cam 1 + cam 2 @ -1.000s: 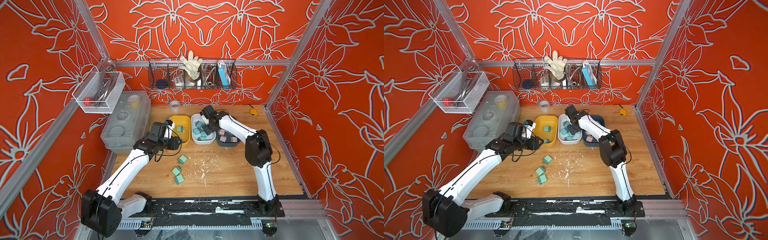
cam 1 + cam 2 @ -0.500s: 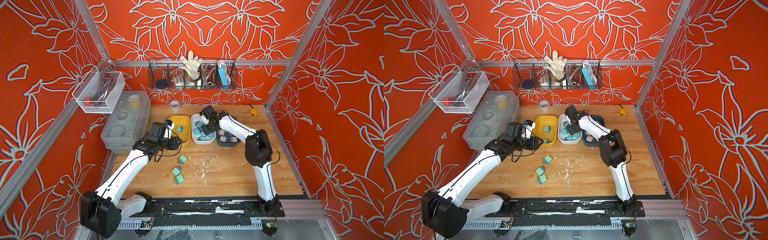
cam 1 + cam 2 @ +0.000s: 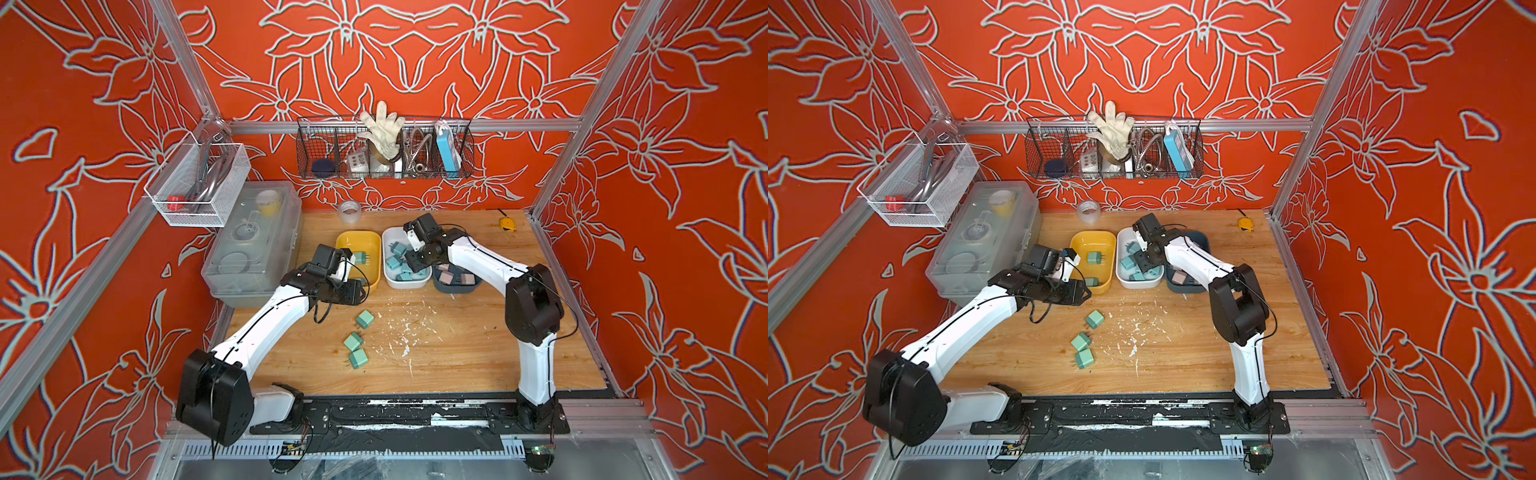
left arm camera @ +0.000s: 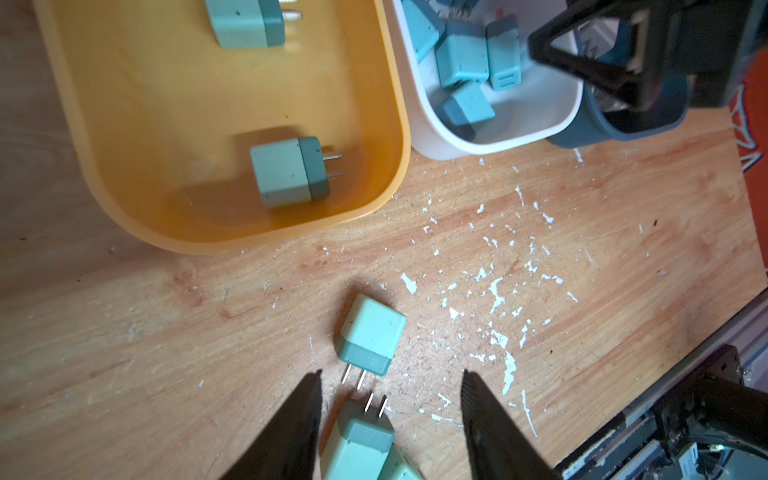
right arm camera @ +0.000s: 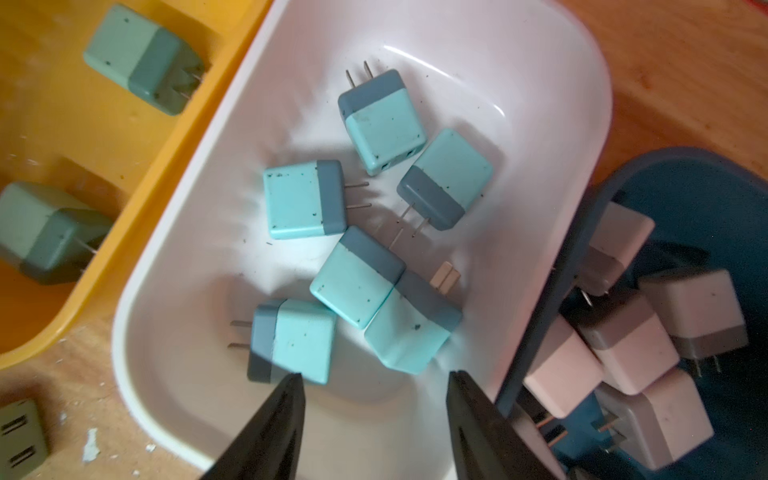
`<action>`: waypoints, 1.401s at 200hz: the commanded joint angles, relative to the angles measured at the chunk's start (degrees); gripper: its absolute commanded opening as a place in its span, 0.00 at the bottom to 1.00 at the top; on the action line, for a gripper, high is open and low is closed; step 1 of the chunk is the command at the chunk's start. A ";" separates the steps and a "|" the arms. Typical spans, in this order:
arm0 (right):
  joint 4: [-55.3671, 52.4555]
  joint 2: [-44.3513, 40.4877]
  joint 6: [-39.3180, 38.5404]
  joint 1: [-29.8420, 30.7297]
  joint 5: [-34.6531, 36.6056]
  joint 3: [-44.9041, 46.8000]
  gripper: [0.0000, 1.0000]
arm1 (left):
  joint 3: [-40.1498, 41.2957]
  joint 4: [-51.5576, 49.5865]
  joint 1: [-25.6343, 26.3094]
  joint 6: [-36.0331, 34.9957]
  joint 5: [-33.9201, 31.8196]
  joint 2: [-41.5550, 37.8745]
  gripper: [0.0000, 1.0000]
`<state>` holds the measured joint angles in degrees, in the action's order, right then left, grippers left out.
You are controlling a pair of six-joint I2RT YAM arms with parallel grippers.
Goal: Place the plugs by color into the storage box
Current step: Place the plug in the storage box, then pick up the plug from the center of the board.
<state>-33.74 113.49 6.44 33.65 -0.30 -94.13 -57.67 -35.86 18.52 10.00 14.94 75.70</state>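
**Left gripper** (image 4: 391, 372): your jaws stand parted and hold nothing. The gripper hangs over the bare table (image 3: 457, 353), short of the trays.
- One green plug (image 4: 370, 332) lies on the wood just ahead of the fingertips, with its prongs pointing back toward them.
- A second plug (image 4: 357, 444) lies below the gap between the fingers, its prongs almost meeting those of the first.
- A third plug (image 3: 358, 358) lies just beside the second, on the side away from the trays, and shows in both top views.
- Farther ahead of this gripper stands the yellow tray (image 4: 395, 124). It holds two more green plugs (image 4: 286, 172) on their sides, well apart from each other.

**Right gripper** (image 5: 375, 375): your jaws stand parted and empty, over one end of the white tray (image 5: 166, 249).
- Six blue plugs (image 5: 357, 276) lie loosely bunched on the tray floor ahead of the fingertips.
- The two nearest plugs are close to the tips; I cannot tell whether they touch.
- The dark blue tray (image 5: 706, 187) sits just beside the white tray, off one finger, and holds at least five pink plugs (image 5: 627, 345) in a heap.
- The yellow tray sits just beside the white tray, off the other finger.

White flecks are scattered on the wood between the two grippers.
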 commanded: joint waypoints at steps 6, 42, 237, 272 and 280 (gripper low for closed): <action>4.77 -6.64 2.00 -0.29 -0.09 5.41 0.60 | -2.00 -5.89 4.23 -2.36 -3.76 1.60 0.54; 7.54 -13.64 3.68 -0.33 -0.56 12.29 0.61 | -2.61 -9.43 11.31 -3.70 -14.01 3.02 0.55; 15.25 -31.69 9.95 -0.33 -11.14 36.16 0.62 | 6.43 5.08 14.14 3.98 -16.58 9.73 0.60; 16.57 -30.20 10.00 -0.32 -12.50 37.64 0.62 | 4.18 5.51 14.13 3.97 -17.02 14.92 0.60; 16.90 -29.97 10.12 -0.29 -12.29 38.08 0.62 | 3.72 5.38 14.19 3.96 -17.29 15.97 0.60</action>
<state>-18.11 82.17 15.84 33.65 -11.44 -58.08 -52.21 -30.83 32.34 13.50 -1.26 88.95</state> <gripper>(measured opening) 0.622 0.600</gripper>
